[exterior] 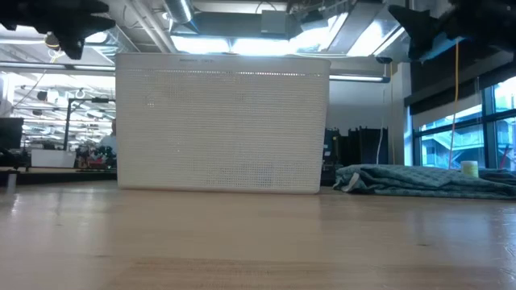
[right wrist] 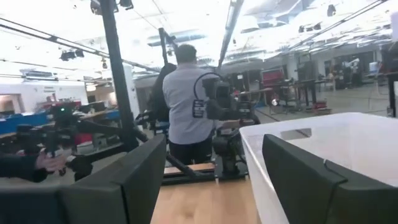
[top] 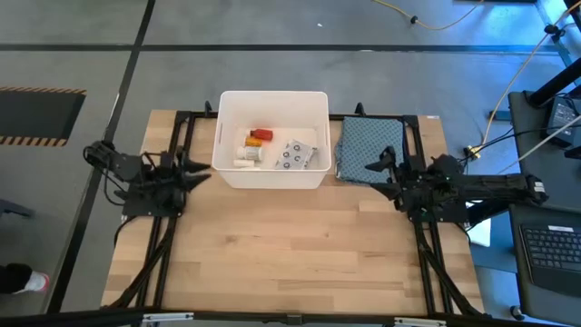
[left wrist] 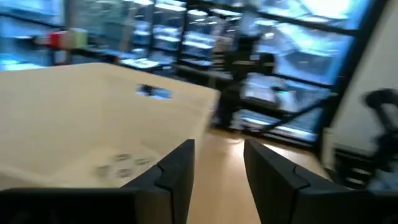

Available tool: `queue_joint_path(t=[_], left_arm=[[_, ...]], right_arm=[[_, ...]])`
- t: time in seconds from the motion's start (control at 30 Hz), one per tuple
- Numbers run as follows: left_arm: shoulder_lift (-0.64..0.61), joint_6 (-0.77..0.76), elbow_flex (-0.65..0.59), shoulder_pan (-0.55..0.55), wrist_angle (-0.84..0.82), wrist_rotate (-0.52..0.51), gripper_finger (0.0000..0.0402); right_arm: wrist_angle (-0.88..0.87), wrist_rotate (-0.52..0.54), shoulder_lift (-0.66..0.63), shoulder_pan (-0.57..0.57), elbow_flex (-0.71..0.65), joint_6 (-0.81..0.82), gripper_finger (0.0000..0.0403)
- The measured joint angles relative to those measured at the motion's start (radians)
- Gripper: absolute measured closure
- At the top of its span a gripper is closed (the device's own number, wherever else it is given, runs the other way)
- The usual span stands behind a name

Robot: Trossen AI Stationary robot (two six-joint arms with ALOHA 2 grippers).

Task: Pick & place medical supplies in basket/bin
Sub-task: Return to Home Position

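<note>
left tool (top: 201,173): held off the surface (top: 290,245), just beside the near left corner of the white bin (top: 272,94), tips pointing toward it. in the left wrist view its two fingers (left wrist: 177,180) stand a moderate way apart with bare wood in the gap; it grips nothing.

right tool (top: 370,166): across the bin from the left tool, tip showing over the near edge of the patterned cloth (top: 370,145). fingers (right wrist: 127,180) spread wide in the right wrist view, empty between them; the bin's white wall sits just ahead and to one side.

white bin: lies between the two tools, nearer the left one, flat on the surface. the cloth lies just beside its far side from the left tool (touching or not, cannot tell).

inside the bin, seen from above:
- red bottle (top: 262,134), lying toward the middle
- white pill bottle (top: 246,158), just beside the red one, closer to the left tool
- blister pack (top: 296,156), dotted, flat, on the half nearer the right tool

low view: the bin's perforated wall (exterior: 222,121) hides the contents; the cloth (exterior: 427,179) lies rumpled beside it.

beyond the surface, right wrist view: a person (right wrist: 186,106) in a pale top, back turned.
</note>
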Motion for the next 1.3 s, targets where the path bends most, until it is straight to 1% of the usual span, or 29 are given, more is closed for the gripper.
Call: queue_joint_path(t=[0.13, 0.17, 0.23, 0.3, 0.4, 0.5, 0.57, 0.67, 0.83, 1.0, 1.1, 1.3], left_arm=[[0.0, 0.021, -0.086, 0.0, 0.175, 0.147, 0.0268], [0.001, 0.022, -0.109, 0.0, 0.21, 0.171, 0.0268], [0.006, 0.019, -0.165, 0.0, 0.255, 0.164, 0.0268], [0.003, 0.015, -0.216, 0.0, 0.313, 0.127, 0.0268], [0.0, 0.062, -0.261, 0.0, 0.415, 0.091, 0.0268], [0.0, 0.081, -0.273, 0.002, 0.412, 0.11, 0.0268], [0.0, 0.063, -0.272, 0.014, 0.39, 0.168, 0.0268], [0.0, 0.035, -0.272, 0.052, 0.368, 0.285, 0.0268], [0.0, 0.014, -0.272, 0.148, 0.286, 0.385, 0.0268], [0.0, 0.04, -0.272, 0.25, 0.25, 0.457, 0.0268], [0.0, 0.044, -0.272, 0.295, 0.231, 0.453, 0.0268], [-0.001, 0.047, -0.272, 0.359, 0.238, 0.508, 0.0268]], right_arm=[[-0.003, 0.0, -0.045, 0.0, -0.03, 0.012, 0.0134], [-0.002, 0.0, -0.05, 0.0, -0.033, 0.016, 0.0134], [-0.005, 0.0, -0.057, 0.0, -0.036, 0.019, 0.0134], [-0.003, 0.0, -0.057, 0.0, -0.036, 0.018, 0.0134], [-0.008, 0.0, -0.057, 0.0, -0.036, 0.023, 0.0134], [-0.023, 0.0, -0.057, 0.0, -0.036, 0.026, 0.0134], [-0.027, 0.0, -0.057, 0.0, -0.036, 0.025, 0.0134], [-0.027, 0.0, -0.056, 0.0, -0.036, 0.025, 0.0134], [-0.027, 0.001, -0.056, 0.0, -0.036, 0.024, 0.0134], [-0.027, 0.003, -0.056, 0.0, -0.036, 0.018, 0.0134], [-0.027, 0.007, -0.056, 0.0, -0.036, -0.03, 0.0134], [-0.049, 0.067, -0.069, 0.0, -0.036, -0.06, 0.0134]])
